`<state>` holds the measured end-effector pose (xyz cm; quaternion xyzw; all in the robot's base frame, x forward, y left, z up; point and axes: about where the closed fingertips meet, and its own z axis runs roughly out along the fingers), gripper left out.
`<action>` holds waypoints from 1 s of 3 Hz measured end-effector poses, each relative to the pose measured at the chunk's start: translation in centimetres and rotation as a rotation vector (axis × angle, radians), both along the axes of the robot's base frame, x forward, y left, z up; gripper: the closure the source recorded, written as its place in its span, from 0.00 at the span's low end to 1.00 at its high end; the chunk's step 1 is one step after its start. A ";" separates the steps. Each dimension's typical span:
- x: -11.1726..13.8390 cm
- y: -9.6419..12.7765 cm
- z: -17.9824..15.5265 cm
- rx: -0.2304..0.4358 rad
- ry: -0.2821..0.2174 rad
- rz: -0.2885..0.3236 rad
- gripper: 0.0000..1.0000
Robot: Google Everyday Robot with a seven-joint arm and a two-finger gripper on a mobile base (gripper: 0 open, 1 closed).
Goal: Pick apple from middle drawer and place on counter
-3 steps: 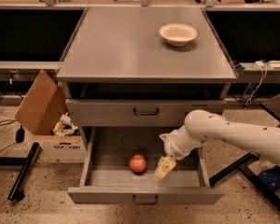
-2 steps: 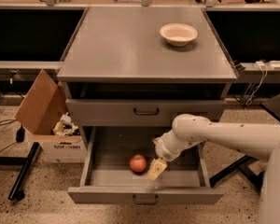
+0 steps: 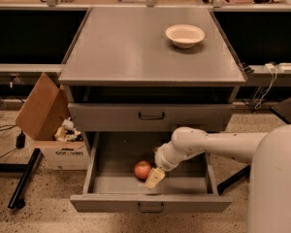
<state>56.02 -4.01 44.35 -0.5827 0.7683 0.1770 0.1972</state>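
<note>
- small round red apple [image 3: 142,169] with yellowish patches: lies on the floor of the pulled-out drawer, near its middle, slightly towards the front, touching no wall.
- wide shallow grey metal middle drawer [image 3: 112,204]: drawn fully open, low side walls, small dark loop handle on its front face.
- gripper [image 3: 155,177], pale yellowish tip on a white arm [image 3: 218,144]: reaches in from the right, lowered inside the drawer, angled down and to the left, just beside the apple on its right; contact with the fruit cannot be made out. claw state: open.
- broad flat matte grey metal counter [image 3: 131,47]: top of the cabinet, directly above the drawers.
- off-white round bowl [image 3: 185,35]: upright on the counter, towards its back right.
- closed grey drawer [image 3: 111,118]: directly above the open one, dark loop handle.
- open brown cardboard box [image 3: 43,113]: on the floor left of the cabinet, flap raised, mixed small items inside.
</note>
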 end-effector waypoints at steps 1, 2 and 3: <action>1.3 0.5 -1.6 0.032 -0.010 -0.015 0.00; 1.7 1.0 -3.8 0.057 -0.009 -0.018 0.00; 1.8 1.4 -5.9 0.094 -0.026 -0.030 0.00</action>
